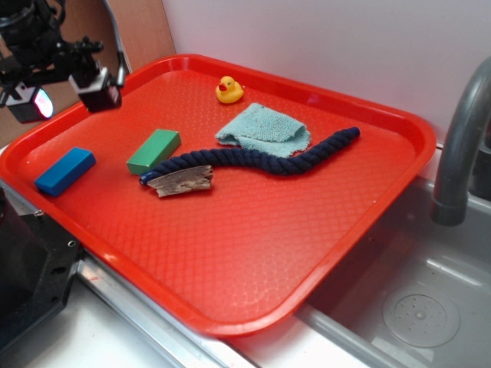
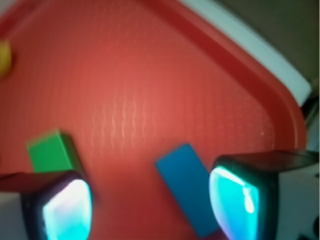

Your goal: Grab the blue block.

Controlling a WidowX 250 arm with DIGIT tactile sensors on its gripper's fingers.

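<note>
1. Upper left of the frame, the gripper (image 1: pixel 67 90) hangs above the red tray (image 1: pixel 322 253), jaws wide apart, holding nothing.
2. The blue block (image 1: pixel 65 171) lies at the tray's left edge, beside the green block (image 1: pixel 154 151).

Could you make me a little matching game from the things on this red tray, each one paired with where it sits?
Things:
1. blue block
2. yellow duck
3. green block
4. teal cloth

Places:
A. near the tray's far rim
B. touching the middle of the navy rope
C. alone near the tray's left edge
D. by the rope's left end, just behind the piece of wood

Pairs: 1-C, 2-A, 3-D, 4-B
</note>
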